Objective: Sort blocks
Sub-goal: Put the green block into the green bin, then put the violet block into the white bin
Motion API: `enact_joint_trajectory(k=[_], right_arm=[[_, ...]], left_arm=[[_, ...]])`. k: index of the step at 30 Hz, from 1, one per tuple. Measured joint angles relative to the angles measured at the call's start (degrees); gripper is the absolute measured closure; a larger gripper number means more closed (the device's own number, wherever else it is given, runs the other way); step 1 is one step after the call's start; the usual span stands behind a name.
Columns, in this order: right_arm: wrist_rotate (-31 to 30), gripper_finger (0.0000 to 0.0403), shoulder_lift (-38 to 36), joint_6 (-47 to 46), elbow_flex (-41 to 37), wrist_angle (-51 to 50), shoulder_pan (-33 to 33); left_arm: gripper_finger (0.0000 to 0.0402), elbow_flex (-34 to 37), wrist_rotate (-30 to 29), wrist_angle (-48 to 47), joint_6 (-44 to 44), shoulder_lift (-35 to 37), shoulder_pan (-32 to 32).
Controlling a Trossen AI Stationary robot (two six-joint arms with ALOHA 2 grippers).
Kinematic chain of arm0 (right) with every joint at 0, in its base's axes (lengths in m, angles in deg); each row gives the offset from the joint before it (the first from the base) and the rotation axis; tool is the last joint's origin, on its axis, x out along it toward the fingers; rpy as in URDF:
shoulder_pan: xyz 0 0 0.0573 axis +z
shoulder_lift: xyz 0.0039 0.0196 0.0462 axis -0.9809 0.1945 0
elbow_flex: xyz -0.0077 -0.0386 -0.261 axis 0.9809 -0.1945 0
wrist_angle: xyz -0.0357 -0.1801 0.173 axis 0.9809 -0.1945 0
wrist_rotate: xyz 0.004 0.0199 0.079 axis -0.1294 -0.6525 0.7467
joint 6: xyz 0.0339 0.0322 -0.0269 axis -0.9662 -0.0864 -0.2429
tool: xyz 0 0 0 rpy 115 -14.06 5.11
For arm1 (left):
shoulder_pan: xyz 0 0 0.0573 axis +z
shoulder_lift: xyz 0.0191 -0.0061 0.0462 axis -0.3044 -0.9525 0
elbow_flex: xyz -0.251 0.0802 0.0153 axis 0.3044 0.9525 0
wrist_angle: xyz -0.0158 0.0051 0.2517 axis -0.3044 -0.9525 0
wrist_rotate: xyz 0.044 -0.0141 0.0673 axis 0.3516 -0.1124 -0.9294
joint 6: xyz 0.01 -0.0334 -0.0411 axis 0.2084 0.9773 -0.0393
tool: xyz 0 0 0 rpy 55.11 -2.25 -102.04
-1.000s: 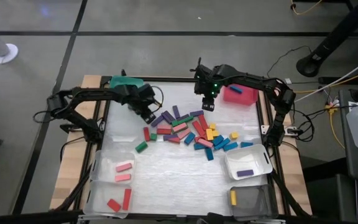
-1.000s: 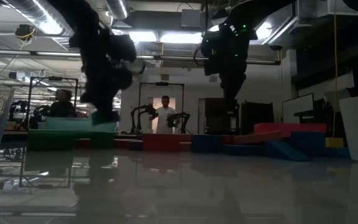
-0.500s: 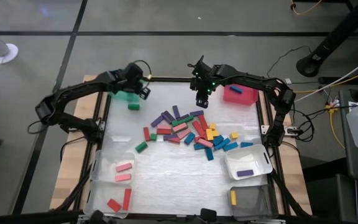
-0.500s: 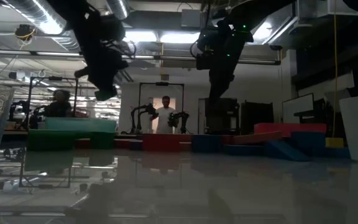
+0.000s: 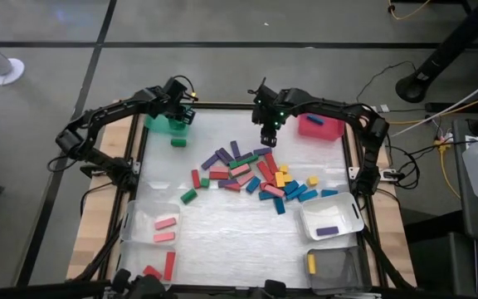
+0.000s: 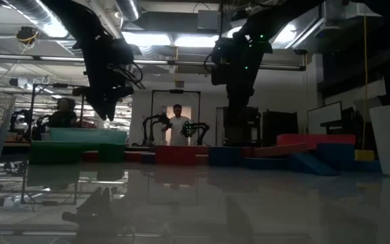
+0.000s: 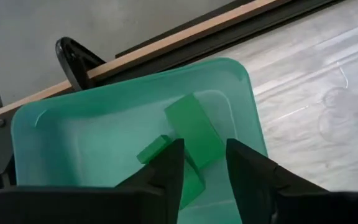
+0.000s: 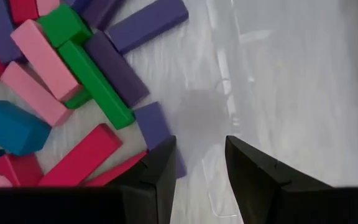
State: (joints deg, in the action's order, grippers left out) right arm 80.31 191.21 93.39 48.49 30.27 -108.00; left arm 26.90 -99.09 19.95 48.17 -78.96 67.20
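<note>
Left gripper: hovering over green bin, jaws parted, empty; green blocks lying inside, below the jaws. Right gripper: jaws parted, empty, hanging beside block pile on table.

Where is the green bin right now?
In the high view the green bin sits at the table's far left corner, under the left gripper. The left wrist view shows green blocks inside it.

No readable text, labels, brands or numbers anywhere
</note>
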Motion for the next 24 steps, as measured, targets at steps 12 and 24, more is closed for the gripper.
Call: enact_joint_trajectory(k=[12, 24], right_arm=[[-1.7, 0.0265, 4.7, -3.0, 0.0, 0.1, 0.0], [0.8, 0.0265, 5.7, 13.9, 0.0, -3.3, 3.6]], left_arm=[[0.0261, 0.0, 0.4, 0.0, 0.0, 0.3, -0.1], [0.0261, 0.0, 0.5, 0.0, 0.0, 0.3, -0.1]])
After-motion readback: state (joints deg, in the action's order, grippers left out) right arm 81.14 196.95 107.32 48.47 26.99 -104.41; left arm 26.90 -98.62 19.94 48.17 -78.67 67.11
